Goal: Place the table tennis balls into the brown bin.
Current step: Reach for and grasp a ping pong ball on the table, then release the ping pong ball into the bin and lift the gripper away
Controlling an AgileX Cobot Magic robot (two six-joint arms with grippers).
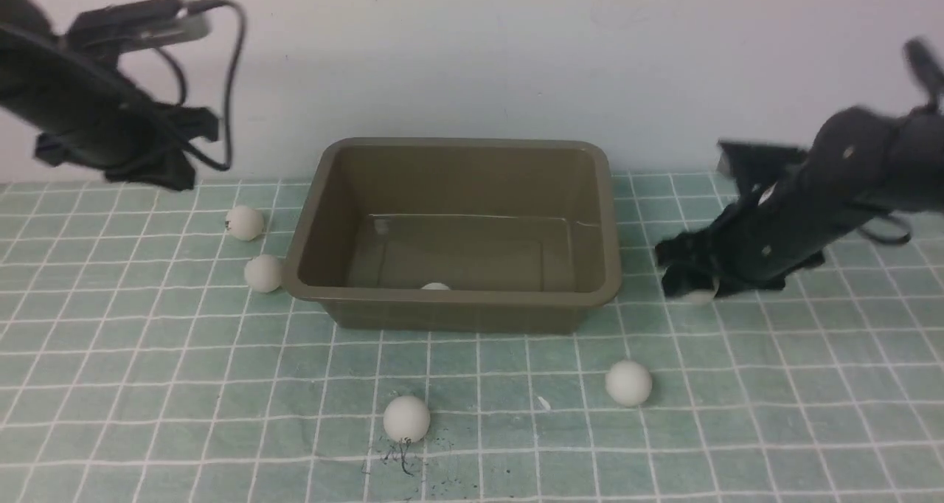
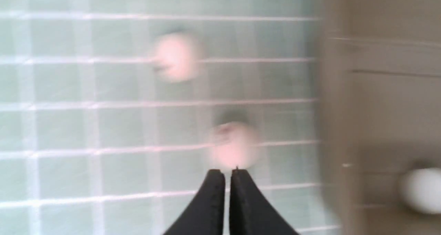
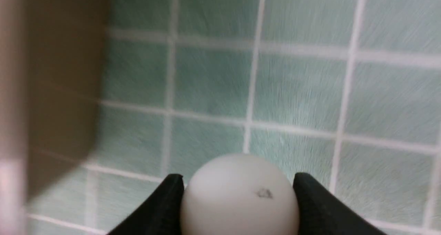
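Right jaws clamp one table tennis ball just beside the brown bin, rt side; left jaws pressed together on nothing, we note. Another ball lies inside bin; four more balls sit on tabletop nearby.

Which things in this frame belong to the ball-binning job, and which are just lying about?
Job: brown bin; ball inside it; held ball in right gripper; two balls left of the bin; two balls in front of it.
Lying about: checked cloth; ink scribble on it; white fleck.
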